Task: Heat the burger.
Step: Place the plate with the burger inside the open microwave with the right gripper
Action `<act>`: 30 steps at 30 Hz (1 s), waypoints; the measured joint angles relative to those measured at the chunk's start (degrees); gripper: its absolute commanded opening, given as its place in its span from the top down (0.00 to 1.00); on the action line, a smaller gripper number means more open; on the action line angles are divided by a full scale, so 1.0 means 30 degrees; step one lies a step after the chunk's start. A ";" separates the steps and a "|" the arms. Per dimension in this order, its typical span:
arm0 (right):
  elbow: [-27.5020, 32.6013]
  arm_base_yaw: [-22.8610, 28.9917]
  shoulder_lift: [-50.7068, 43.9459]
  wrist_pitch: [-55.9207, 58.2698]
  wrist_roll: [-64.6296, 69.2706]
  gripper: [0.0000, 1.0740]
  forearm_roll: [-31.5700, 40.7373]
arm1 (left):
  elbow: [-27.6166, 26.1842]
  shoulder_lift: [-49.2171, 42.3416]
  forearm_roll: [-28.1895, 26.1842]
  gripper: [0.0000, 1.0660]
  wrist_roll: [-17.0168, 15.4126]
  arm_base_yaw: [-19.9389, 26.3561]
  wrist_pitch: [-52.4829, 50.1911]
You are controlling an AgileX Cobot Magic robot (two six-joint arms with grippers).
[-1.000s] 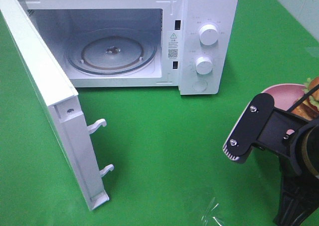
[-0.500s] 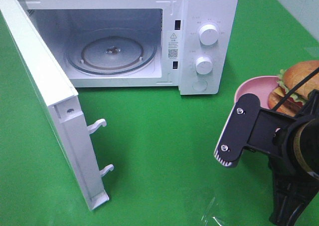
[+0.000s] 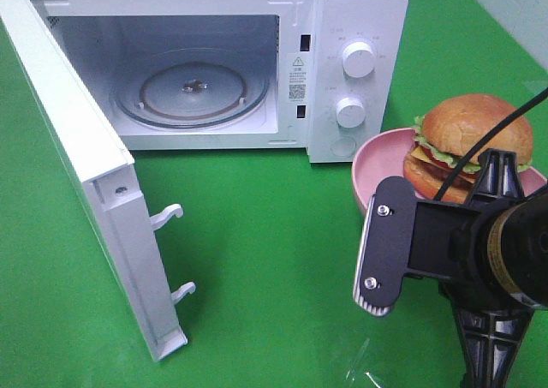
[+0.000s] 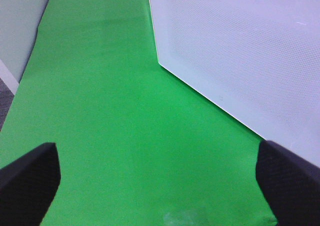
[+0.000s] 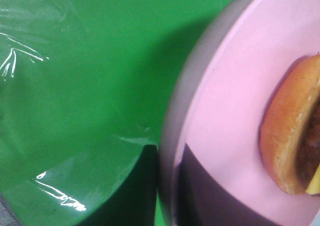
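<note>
Right arm (image 3: pixel 462 251) black; flat bracket (image 3: pixel 383 247), two silver screws (image 3: pixel 383 209); thin black cable (image 3: pixel 521 112); brass-coloured band (image 3: pixel 505 251).

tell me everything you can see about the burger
The burger has a glossy golden-brown domed bun over green lettuce, yellow cheese, red tomato and a dark patty. It sits upright on the pink plate, right of the open microwave. A black cable crosses in front of it, and the right arm hides its lower edge.

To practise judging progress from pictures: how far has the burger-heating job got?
Done: the microwave door stands open, the glass turntable bare. In hand: the right gripper is shut on the pink plate, burger on it, not yet inside. To do: set it inside, close the door, start heating.
</note>
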 measured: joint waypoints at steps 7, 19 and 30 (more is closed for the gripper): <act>0.0019 0.0000 0.0000 -0.0955 -0.1929 0.98 -0.0477 | 0.0000 0.0000 0.0000 0.06 0.0000 0.0000 0.0000; 0.0019 0.0000 0.0000 -0.2005 -0.5233 0.97 -0.0726 | 0.0000 0.0000 0.0000 0.06 0.0000 0.0000 0.0000; 0.0134 0.0000 0.0019 -0.3629 -0.7296 0.98 -0.0859 | 0.0000 0.0000 0.0000 0.06 0.0000 0.0000 0.0000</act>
